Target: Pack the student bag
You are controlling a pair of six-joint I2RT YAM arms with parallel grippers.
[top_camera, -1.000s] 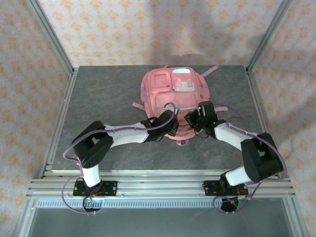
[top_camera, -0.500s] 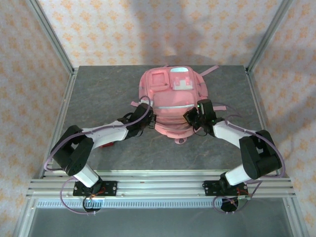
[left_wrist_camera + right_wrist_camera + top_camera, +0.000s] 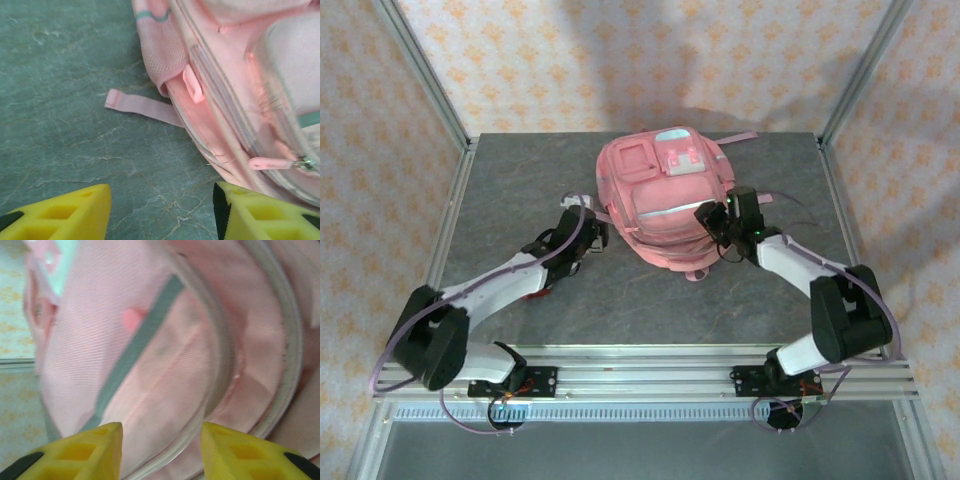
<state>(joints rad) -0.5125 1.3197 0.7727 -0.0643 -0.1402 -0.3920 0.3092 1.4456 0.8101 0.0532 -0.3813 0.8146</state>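
Left gripper: jaws apart, empty, just left of the student bag. Right gripper: jaws part-open, clamping nothing, close against the bag's right side. Worktop: grey, under the bag. Bag: front-up, between both grippers. Pink strap: flat at the bag's left edge.

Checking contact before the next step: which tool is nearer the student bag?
Right. The right tool sits at the student bag's right side; the left tool hangs over bare table beside its left side.
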